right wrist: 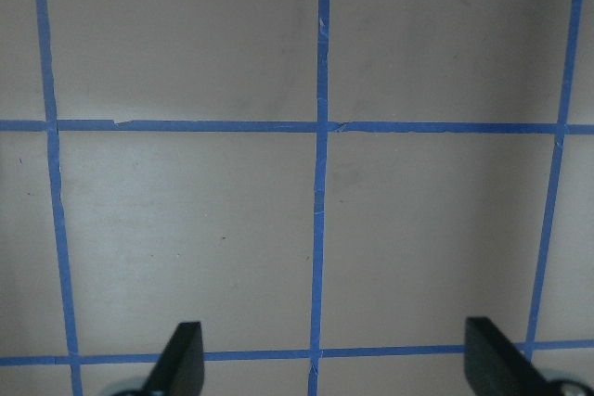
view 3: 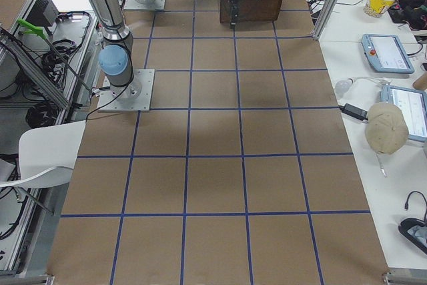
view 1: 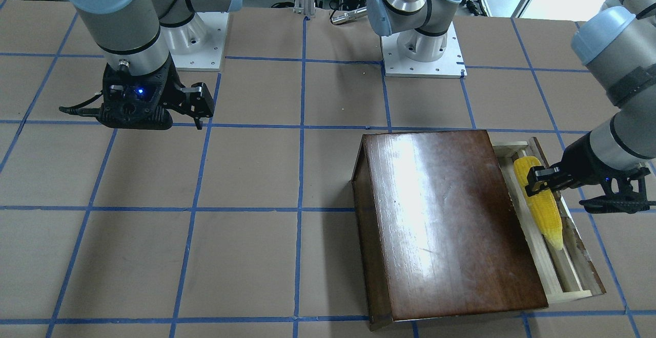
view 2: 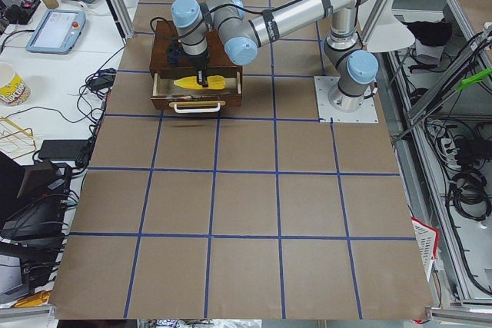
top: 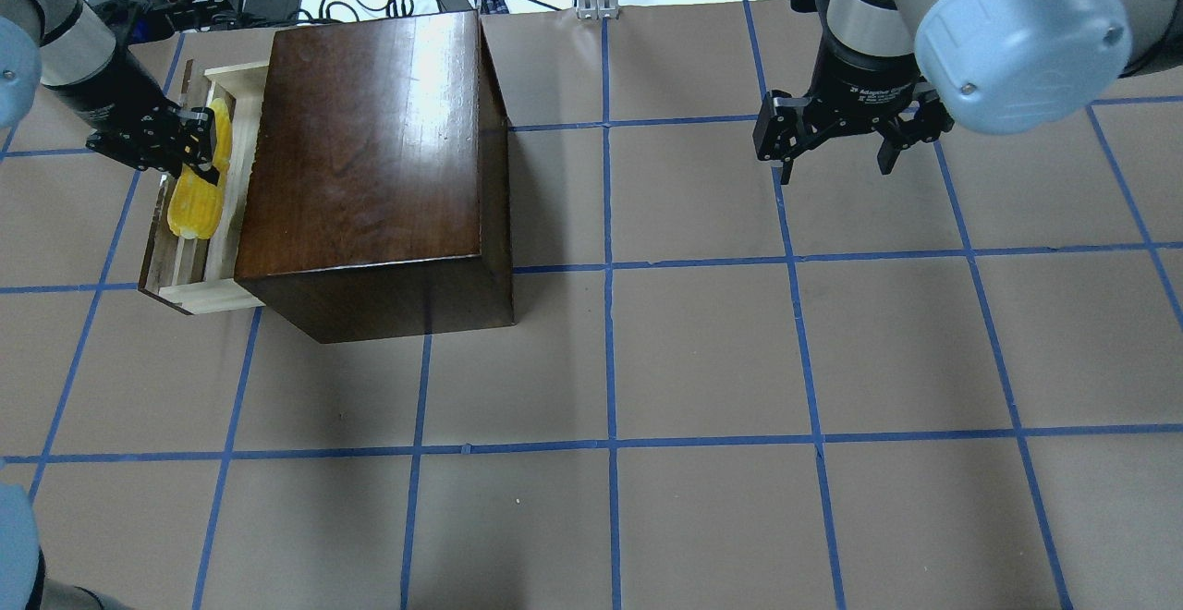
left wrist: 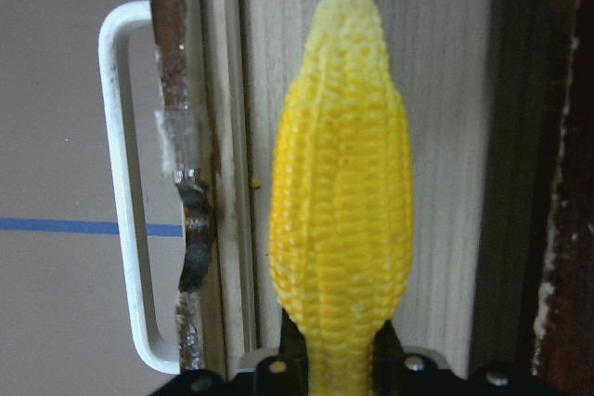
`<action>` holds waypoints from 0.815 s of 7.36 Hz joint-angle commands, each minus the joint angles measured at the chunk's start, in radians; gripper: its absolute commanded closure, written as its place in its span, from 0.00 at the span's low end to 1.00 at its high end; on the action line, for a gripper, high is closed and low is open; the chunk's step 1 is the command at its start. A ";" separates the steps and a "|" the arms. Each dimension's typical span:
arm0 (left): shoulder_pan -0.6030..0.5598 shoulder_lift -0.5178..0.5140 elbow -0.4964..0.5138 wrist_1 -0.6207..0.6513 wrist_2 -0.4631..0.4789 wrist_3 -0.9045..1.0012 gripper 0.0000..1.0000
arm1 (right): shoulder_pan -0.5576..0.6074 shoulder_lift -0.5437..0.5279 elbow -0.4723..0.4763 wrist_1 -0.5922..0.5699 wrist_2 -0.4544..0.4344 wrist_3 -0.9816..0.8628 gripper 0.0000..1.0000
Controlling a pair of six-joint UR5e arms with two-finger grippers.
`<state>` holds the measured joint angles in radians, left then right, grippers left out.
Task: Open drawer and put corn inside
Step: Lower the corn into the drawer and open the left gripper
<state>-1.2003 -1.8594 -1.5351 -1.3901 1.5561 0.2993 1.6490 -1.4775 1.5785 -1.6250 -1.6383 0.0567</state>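
Placing step, I judge: left gripper (top: 200,146) clamps the corn (top: 194,208) low in the open drawer (top: 205,295) at the box's (top: 370,148) nine o'clock from overhead (right gripper (top: 836,164) spread, idle), so next comes release and lift.

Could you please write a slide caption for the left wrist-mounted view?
Left hand grips the corn over the open drawer, white handle alongside.
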 commanded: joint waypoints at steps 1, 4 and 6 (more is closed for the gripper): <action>0.002 0.009 0.010 -0.003 -0.001 -0.002 0.11 | 0.000 -0.001 0.000 0.000 0.000 0.000 0.00; -0.001 0.051 0.032 -0.023 0.005 -0.002 0.08 | 0.000 -0.001 0.000 0.001 0.000 0.000 0.00; -0.025 0.103 0.102 -0.136 0.005 -0.069 0.07 | 0.000 -0.001 0.000 0.000 0.000 0.000 0.00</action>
<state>-1.2107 -1.7881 -1.4758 -1.4620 1.5605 0.2771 1.6490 -1.4788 1.5784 -1.6251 -1.6383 0.0567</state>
